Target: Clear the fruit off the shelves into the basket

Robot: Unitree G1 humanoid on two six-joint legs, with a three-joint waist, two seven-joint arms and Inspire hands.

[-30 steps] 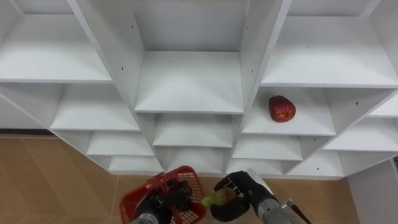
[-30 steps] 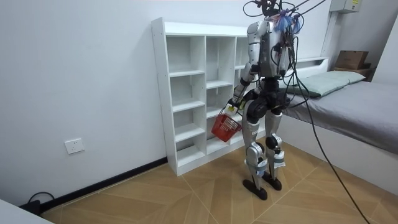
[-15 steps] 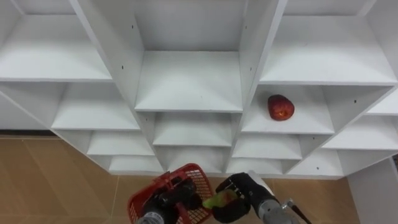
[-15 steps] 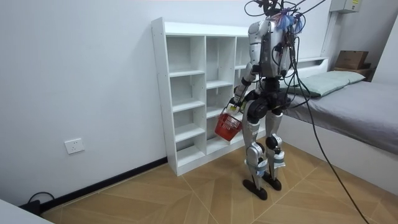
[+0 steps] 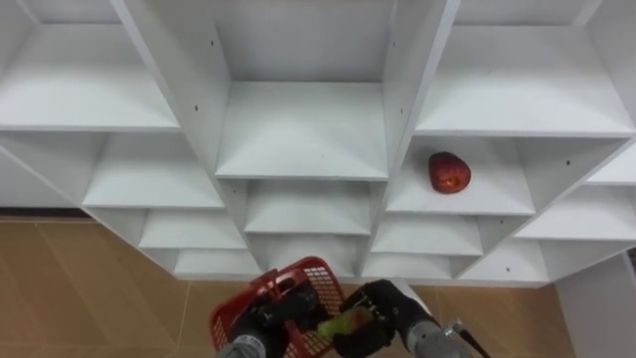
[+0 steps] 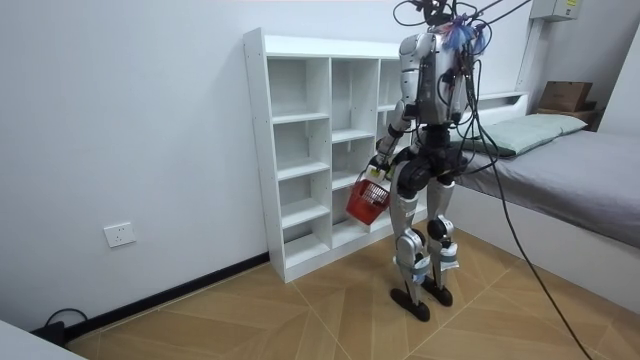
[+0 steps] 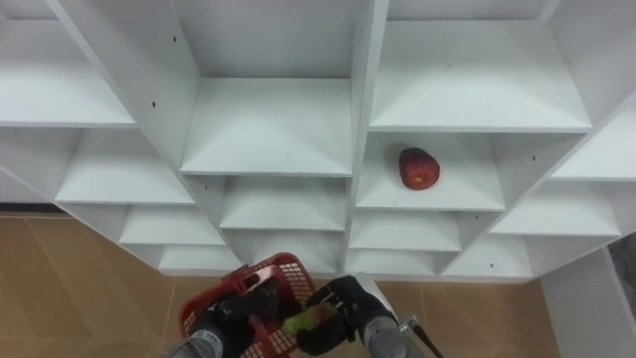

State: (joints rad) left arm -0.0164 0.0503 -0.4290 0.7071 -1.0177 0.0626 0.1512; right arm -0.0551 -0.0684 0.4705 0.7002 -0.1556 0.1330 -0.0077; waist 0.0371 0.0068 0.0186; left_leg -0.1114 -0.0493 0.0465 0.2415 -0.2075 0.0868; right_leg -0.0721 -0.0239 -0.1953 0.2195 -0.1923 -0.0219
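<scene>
I stand in front of a white shelf unit (image 5: 303, 129). My left hand (image 5: 262, 324) is low in the eye views, shut on the handle of a red mesh basket (image 5: 302, 272). Beside it my right hand (image 5: 385, 312) is shut on a green fruit (image 5: 341, 323), which hangs over the basket's right rim. A red apple (image 5: 449, 172) lies in a compartment of the right column, above and to the right of both hands. In the room view the red basket (image 6: 366, 200) hangs at hip height by the shelves.
The other compartments of the shelf unit (image 6: 300, 150) hold nothing. Wooden floor (image 5: 89, 288) lies below it. A bed (image 6: 570, 165) stands on the room view's right, behind me.
The basket has come up and to the right, towards my right hand. The green fruit has moved left and is now over the basket's rim.
</scene>
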